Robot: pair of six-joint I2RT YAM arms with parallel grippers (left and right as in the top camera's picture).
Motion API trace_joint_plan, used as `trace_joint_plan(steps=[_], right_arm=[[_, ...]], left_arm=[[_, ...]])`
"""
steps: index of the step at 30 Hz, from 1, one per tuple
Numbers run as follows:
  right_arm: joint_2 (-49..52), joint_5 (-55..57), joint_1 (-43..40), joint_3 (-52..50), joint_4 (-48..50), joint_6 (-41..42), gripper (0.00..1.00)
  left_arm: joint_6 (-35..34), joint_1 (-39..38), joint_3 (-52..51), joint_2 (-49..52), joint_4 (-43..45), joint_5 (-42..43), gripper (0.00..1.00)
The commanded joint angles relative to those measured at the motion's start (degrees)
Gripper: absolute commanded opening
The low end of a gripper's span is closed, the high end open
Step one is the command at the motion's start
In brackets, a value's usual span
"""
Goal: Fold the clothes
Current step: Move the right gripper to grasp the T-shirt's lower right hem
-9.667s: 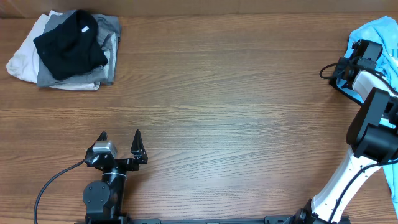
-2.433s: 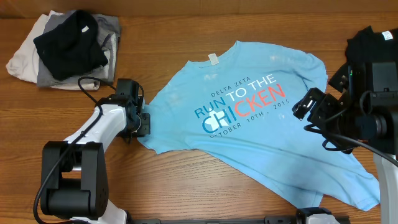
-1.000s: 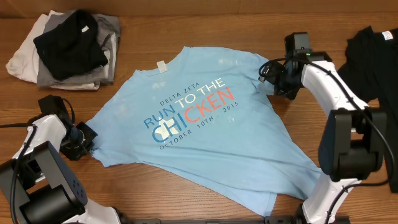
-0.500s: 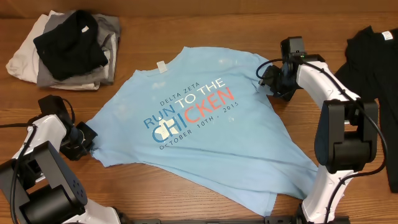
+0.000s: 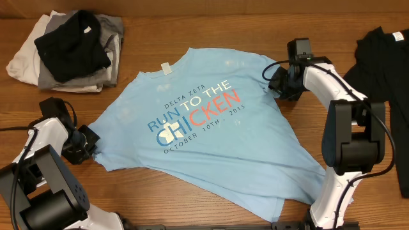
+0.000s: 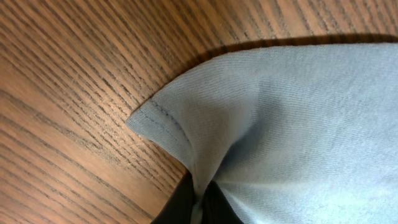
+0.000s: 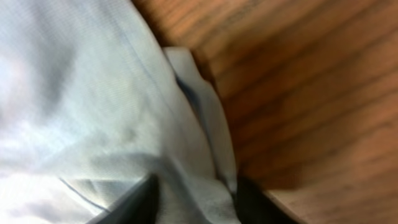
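Note:
A light blue T-shirt (image 5: 211,150) with white and pink lettering lies spread face up across the middle of the wooden table. My left gripper (image 5: 91,142) is at its left sleeve tip, shut on a pinch of the hem. In the left wrist view the blue cloth (image 6: 298,124) runs down between the closed fingers of that gripper (image 6: 198,205). My right gripper (image 5: 276,80) sits at the shirt's right sleeve. In the right wrist view its jaws (image 7: 196,202) stand apart, with a bunched fold of the sleeve (image 7: 93,93) between them.
A pile of black, grey and white garments (image 5: 70,48) lies at the back left corner. A black garment (image 5: 383,64) lies at the right edge. The left arm's cable trails along the table's left edge.
The right gripper has shifted slightly left onto the sleeve and its jaws have widened slightly around the fold. The left gripper has come down to the shirt, which has been spread across the table.

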Motion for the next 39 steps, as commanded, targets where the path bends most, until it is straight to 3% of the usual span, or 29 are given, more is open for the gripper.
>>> trace_joint_plan(steps=[1, 4, 5, 6, 19, 29, 30, 33, 34, 35, 37, 39], right_arm=[[1.6, 2.2, -0.2, 0.0, 0.8, 2.2, 0.25], [1.6, 2.4, -0.2, 0.0, 1.9, 2.3, 0.13], [1.6, 2.7, -0.2, 0.0, 2.6, 2.3, 0.05], [1.6, 3.0, -0.2, 0.0, 3.1, 2.3, 0.04], [1.6, 4.4, -0.3, 2.8, 23.0, 7.3, 0.04], [1.6, 7.4, -0.7, 18.8, 23.5, 7.2, 0.04], [1.6, 7.7, -0.8, 20.2, 23.2, 7.2, 0.08], [1.6, 7.9, -1.4, 23.8, 21.8, 6.9, 0.40], [1.6, 7.9, -1.7, 24.9, 20.9, 5.7, 0.74], [1.6, 7.9, -1.9, 25.7, 19.7, 5.0, 0.87], [1.6, 7.9, -2.5, 27.9, 15.2, 3.6, 1.00], [1.6, 7.9, -3.1, 30.9, 9.1, 2.8, 1.00]], left_arm=[[-0.7, 0.6, -0.4, 1.9, 1.1, -0.2, 0.08], [-0.7, 0.6, -0.4, 1.9, 1.1, -0.2, 0.09], [-0.7, 0.6, -0.4, 1.9, 1.2, -0.2, 0.10], [-0.7, 0.6, -0.4, 1.9, 1.2, -0.2, 0.10], [-0.7, 0.5, -0.6, 1.9, 1.3, 2.0, 0.06], [1.4, -2.9, -0.7, 1.9, 1.2, 8.8, 0.04], [1.4, -3.9, -0.7, 1.9, 1.2, 8.8, 0.04], [1.4, -8.3, -0.7, 1.9, 1.7, 8.8, 0.04], [1.4, -11.1, -0.7, 1.9, 2.4, 8.8, 0.06], [1.4, -12.4, -0.7, 1.9, 2.9, 8.8, 0.09], [1.4, -15.6, -0.6, 1.9, 4.0, 8.7, 0.15], [1.4, -17.8, -0.6, 1.9, 4.8, 8.3, 0.21]])
